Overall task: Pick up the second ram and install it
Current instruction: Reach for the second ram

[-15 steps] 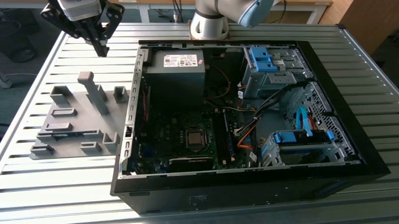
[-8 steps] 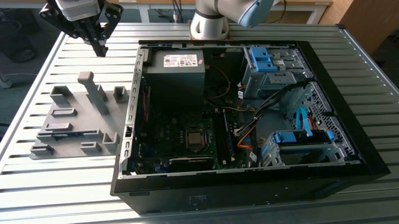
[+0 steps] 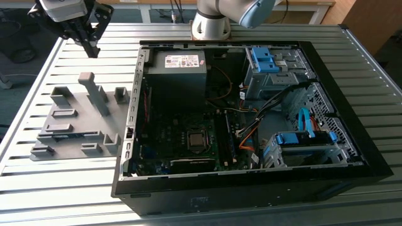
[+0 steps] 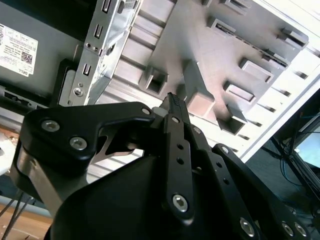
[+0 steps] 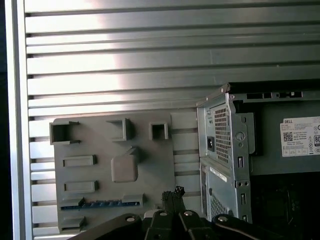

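Observation:
The second ram (image 5: 100, 204) is a thin dark strip with a bluish edge, standing on edge in a slot of the grey fixture tray (image 5: 150, 165). The exterior view shows the ram (image 3: 61, 135) as a dark line near the tray's (image 3: 75, 120) front. My gripper (image 3: 93, 51) hangs above the table beyond the tray's far end, well apart from the ram. In both wrist views its black fingertips (image 5: 172, 192) (image 4: 172, 98) are pressed together with nothing between them.
The open black computer case (image 3: 251, 188) lies at the exterior view's right of the tray, with the motherboard (image 3: 188, 141), power supply (image 3: 179, 61), cables and blue drive cages inside. Upright blocks (image 3: 94, 92) rise from the tray. The slatted metal table (image 3: 56, 188) surrounds both.

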`<state>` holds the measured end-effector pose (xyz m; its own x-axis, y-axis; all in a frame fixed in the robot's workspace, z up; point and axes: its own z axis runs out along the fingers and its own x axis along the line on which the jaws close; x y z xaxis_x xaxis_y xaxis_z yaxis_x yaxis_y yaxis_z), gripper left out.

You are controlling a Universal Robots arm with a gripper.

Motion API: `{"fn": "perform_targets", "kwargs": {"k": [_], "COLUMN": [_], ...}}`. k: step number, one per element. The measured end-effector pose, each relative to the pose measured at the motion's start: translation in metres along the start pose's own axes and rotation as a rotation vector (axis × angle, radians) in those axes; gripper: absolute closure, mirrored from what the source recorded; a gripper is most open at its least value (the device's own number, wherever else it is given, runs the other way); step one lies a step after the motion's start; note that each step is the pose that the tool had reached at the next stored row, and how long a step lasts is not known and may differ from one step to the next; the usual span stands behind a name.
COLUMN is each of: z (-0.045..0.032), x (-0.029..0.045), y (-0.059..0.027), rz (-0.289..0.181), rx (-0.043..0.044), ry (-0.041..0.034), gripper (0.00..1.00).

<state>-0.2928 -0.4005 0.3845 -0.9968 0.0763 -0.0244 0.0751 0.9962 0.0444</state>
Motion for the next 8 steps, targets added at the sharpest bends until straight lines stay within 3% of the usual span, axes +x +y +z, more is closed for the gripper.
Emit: {"fn": "perform_targets", "kwargs": {"k": [8], "z": [-0.0001], "x": [0.0039], "y": [-0.0009], "rz": [0.0], "rx": [0.0], "ry": [0.0], "gripper": [0.89]}}
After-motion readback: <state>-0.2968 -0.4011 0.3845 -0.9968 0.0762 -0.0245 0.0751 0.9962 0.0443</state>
